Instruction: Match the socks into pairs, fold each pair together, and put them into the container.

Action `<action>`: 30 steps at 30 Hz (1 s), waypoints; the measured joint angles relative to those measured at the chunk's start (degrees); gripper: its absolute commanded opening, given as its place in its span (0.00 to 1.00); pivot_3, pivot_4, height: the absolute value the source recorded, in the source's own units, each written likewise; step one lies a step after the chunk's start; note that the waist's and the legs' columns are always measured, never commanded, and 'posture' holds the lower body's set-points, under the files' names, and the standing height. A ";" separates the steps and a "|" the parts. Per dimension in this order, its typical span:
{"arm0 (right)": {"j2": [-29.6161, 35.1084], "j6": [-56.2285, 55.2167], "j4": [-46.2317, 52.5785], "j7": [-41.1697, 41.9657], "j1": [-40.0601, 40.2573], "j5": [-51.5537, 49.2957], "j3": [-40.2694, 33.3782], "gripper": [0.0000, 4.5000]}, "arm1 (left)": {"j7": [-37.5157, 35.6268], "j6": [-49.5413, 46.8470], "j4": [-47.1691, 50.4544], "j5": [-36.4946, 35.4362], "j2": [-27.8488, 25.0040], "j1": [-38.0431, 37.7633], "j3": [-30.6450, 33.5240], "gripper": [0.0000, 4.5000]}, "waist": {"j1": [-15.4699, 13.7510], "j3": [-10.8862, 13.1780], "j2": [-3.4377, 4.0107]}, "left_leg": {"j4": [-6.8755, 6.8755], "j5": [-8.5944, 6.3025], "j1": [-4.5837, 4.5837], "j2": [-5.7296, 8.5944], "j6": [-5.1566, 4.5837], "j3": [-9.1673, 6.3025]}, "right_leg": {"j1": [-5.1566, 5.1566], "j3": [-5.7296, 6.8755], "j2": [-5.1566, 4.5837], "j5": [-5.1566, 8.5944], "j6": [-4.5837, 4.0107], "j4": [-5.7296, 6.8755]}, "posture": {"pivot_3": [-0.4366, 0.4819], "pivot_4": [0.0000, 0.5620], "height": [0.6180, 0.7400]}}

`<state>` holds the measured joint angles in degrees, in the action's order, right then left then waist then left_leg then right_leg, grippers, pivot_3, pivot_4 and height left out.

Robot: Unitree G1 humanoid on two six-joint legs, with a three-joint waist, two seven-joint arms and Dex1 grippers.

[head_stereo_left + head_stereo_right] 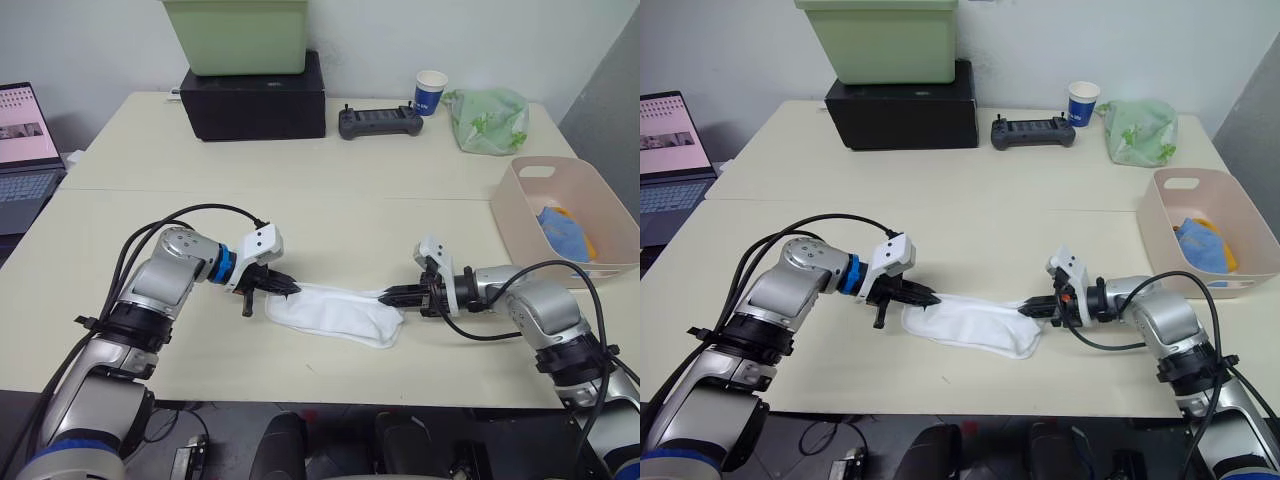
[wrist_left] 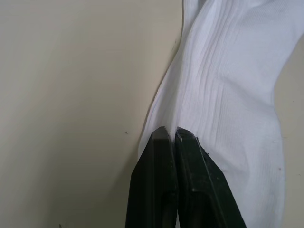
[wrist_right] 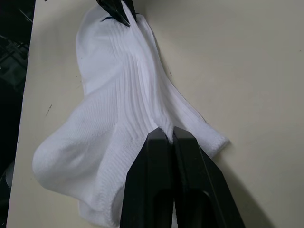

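White socks [image 1: 335, 314] lie stretched out flat on the table near its front edge. My left gripper [image 1: 290, 287] is shut on their left end, and my right gripper [image 1: 385, 297] is shut on their right end. In the left wrist view the closed fingers [image 2: 173, 137] pinch the ribbed white fabric [image 2: 228, 95]. The right wrist view has the fingers [image 3: 164, 133] pressed together on the socks [image 3: 118, 95], with the other gripper's tip at the far end. The pale pink container [image 1: 520, 215] stands at the right, holding light blue socks [image 1: 562, 232] and a mustard-orange one [image 1: 588, 243].
At the back stand a black box [image 1: 255, 100] with a light green bin [image 1: 237, 35] on it, a controller [image 1: 377, 122], a paper cup [image 1: 431, 92] and a pale green bag [image 1: 487, 120]. A laptop [image 1: 25, 150] sits far left.
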<state>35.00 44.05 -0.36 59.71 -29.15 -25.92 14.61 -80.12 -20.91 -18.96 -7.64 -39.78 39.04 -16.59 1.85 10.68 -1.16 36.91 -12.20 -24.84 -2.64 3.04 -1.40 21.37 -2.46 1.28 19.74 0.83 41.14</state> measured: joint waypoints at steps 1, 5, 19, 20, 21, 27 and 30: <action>-0.01 -0.08 0.00 0.00 0.00 0.05 0.00 0.00 | -0.04 0.15 -0.16 0.13 0.08 0.00 0.00 0.01 | 0.00 0.00 0.00 | 0.00 0.00 0.00 0.00 0.00 0.00 | 0.00 0.00 0.00 0.00 0.00 0.00 | 0.48 0.27 1.00; -0.56 -1.25 0.00 -0.32 0.01 0.22 -0.23 0.23 | -0.10 2.10 -1.52 1.02 0.44 -0.01 -0.08 0.15 | -0.01 0.00 0.00 | 0.00 0.00 0.00 0.00 0.00 0.00 | -0.01 0.00 0.00 0.00 0.00 -0.01 | 0.48 0.27 1.00; -1.39 -2.60 17.87 -5.67 1.78 -1.23 -6.06 0.47 | 2.56 5.87 12.63 -6.39 -1.97 -8.40 10.97 0.54 | -0.01 -0.01 0.02 | -0.03 0.00 0.03 -0.07 0.01 -0.09 | -0.05 -0.02 -0.23 0.00 0.00 0.01 | 0.48 0.27 1.00; -1.88 -4.43 18.65 -5.93 2.66 0.15 -4.55 0.42 | 3.52 6.87 14.36 -6.81 -0.65 -9.99 11.19 0.50 | -0.04 -0.01 0.02 | -0.02 0.00 0.03 -0.05 0.01 -0.07 | -0.05 -0.03 -0.29 0.00 0.00 0.00 | 0.48 0.27 1.00; -2.46 -6.58 18.85 -6.29 3.63 1.86 -2.69 0.35 | 4.67 8.22 16.08 -7.09 1.01 -11.67 11.18 0.45 | -0.05 -0.01 0.01 | 0.00 0.00 0.03 -0.02 0.01 -0.07 | -0.06 -0.04 -0.32 0.00 0.00 -0.01 | 0.48 0.27 1.00; -4.56 -18.05 14.23 -7.43 6.73 12.13 6.60 0.00 | 9.97 17.92 15.88 -2.39 4.06 -16.62 8.17 0.00 | -0.08 -0.01 0.01 | 0.02 0.00 0.03 0.02 0.01 -0.04 | -0.05 -0.03 -0.33 0.00 0.00 0.02 | 0.48 0.27 1.00; -4.09 -21.99 9.86 -7.29 8.26 16.61 9.47 0.00 | 12.27 22.29 11.60 1.33 3.75 -17.69 7.46 0.00 | -0.08 -0.01 0.01 | 0.01 0.00 0.05 0.03 0.00 -0.02 | -0.06 -0.02 -0.33 0.00 0.01 0.00 | 0.48 0.27 1.00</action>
<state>30.91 22.06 9.50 52.41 -20.89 -9.31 24.09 -67.85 1.38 -7.35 -6.31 -36.04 21.35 -9.13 1.77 10.67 -1.16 36.92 -12.20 -24.79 -2.61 3.04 -1.42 21.32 -2.48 0.96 19.74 0.83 41.14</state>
